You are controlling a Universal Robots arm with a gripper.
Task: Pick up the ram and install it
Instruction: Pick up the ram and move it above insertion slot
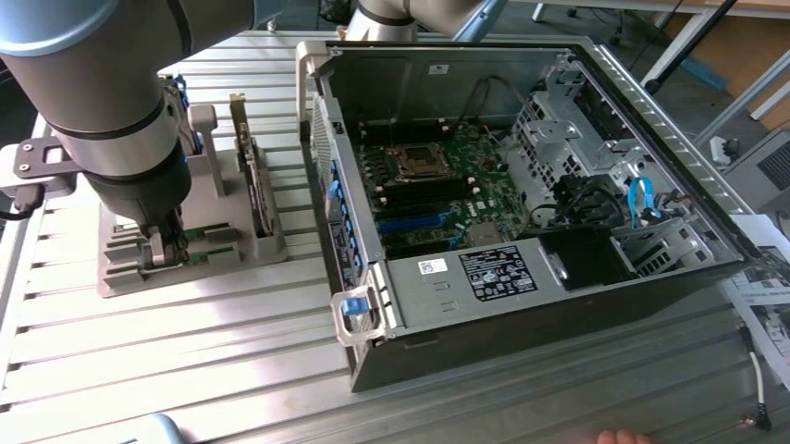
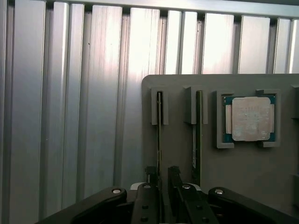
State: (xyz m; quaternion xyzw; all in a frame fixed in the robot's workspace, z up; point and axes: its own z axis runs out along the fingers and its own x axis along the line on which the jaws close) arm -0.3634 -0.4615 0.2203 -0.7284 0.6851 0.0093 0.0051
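While the gripper (image 2: 161, 176) hung low over the holder (image 2: 180, 144), its fingers (image 2: 174, 175) stood apart, one on each side of the ram (image 2: 160, 121). That stick stood on edge in its slot, its long axis running straight away from them. Beside it stood a second stick (image 2: 198, 126), and further off the chip (image 2: 248, 119).

Open computer case (image 1: 519, 347) on the slatted table (image 1: 185, 361), motherboard (image 1: 457, 185) exposed. Grey holder (image 1: 263, 250) just beside it, processor chip (image 2: 247, 118) seated flat.
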